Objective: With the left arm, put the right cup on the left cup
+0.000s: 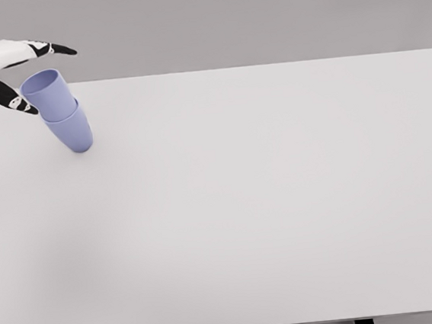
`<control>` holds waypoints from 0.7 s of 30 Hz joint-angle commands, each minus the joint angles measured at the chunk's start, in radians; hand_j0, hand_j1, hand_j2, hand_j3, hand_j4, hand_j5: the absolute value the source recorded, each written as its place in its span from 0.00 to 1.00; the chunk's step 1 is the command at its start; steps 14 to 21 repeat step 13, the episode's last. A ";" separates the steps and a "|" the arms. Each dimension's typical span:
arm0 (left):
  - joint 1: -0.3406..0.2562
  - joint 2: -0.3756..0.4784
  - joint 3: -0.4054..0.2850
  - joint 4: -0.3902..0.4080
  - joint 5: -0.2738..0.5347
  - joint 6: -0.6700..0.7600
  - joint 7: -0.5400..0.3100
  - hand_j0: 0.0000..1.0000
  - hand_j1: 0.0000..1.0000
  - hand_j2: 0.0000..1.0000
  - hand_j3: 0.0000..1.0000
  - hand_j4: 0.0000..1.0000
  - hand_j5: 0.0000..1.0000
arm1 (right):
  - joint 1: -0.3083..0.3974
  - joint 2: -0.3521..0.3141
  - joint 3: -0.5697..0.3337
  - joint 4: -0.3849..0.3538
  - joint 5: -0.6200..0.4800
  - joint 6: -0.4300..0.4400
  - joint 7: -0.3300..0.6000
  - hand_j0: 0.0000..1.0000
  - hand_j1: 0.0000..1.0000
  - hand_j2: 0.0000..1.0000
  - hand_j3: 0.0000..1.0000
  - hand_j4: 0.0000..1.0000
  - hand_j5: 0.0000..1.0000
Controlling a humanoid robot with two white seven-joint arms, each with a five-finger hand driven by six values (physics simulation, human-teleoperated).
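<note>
Two lavender cups sit nested at the table's far left. The upper cup (47, 92) is pushed into the lower cup (73, 131), and the pair leans to the left. My left hand (35, 76) comes in from the left edge, just left of the upper cup's rim. Its fingers (50, 49) are stretched out above the rim and the thumb (7, 95) is below left, spread and not gripping the cup. The right arm does not show.
The white table (266, 203) fills the view, with its far edge near the top and its near edge at the bottom. A grey wall lies behind it.
</note>
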 commanded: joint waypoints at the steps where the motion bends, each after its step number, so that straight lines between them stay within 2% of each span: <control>1: 0.000 0.094 0.003 -0.162 0.079 0.003 -0.001 1.00 1.00 1.00 1.00 1.00 1.00 | 0.002 0.000 0.000 0.000 0.001 -0.001 0.000 1.00 1.00 1.00 1.00 1.00 1.00; 4: 0.031 0.304 0.010 -0.495 0.186 0.003 -0.007 1.00 1.00 1.00 1.00 1.00 1.00 | 0.000 0.000 0.000 0.000 0.001 -0.001 -0.001 1.00 1.00 1.00 1.00 1.00 1.00; 6: 0.055 0.394 0.022 -0.686 0.218 0.003 -0.012 1.00 1.00 1.00 1.00 1.00 1.00 | 0.000 0.000 0.000 0.000 0.001 -0.001 0.000 1.00 1.00 1.00 1.00 1.00 1.00; 7: 0.080 0.425 0.046 -0.737 0.218 0.003 -0.012 1.00 1.00 1.00 1.00 1.00 1.00 | 0.000 0.000 0.000 0.000 0.001 -0.001 0.000 1.00 1.00 1.00 1.00 1.00 1.00; 8: 0.118 0.419 0.077 -0.740 0.218 0.003 -0.012 1.00 1.00 1.00 1.00 1.00 1.00 | 0.000 0.000 0.000 0.000 0.001 -0.001 -0.001 1.00 1.00 1.00 1.00 1.00 1.00; 10: 0.158 0.395 0.085 -0.740 0.220 0.003 -0.004 1.00 1.00 1.00 1.00 1.00 1.00 | 0.000 0.000 0.000 0.000 0.001 -0.001 0.000 1.00 1.00 1.00 1.00 1.00 1.00; 11: 0.192 0.352 0.089 -0.740 0.218 0.003 -0.003 1.00 1.00 1.00 1.00 1.00 1.00 | 0.000 0.000 0.000 0.000 0.001 -0.001 0.000 1.00 1.00 1.00 1.00 1.00 1.00; 21: 0.201 0.341 0.089 -0.740 0.218 0.003 -0.003 1.00 1.00 1.00 1.00 1.00 1.00 | 0.000 0.000 0.000 0.000 0.001 -0.001 0.000 1.00 1.00 1.00 1.00 1.00 1.00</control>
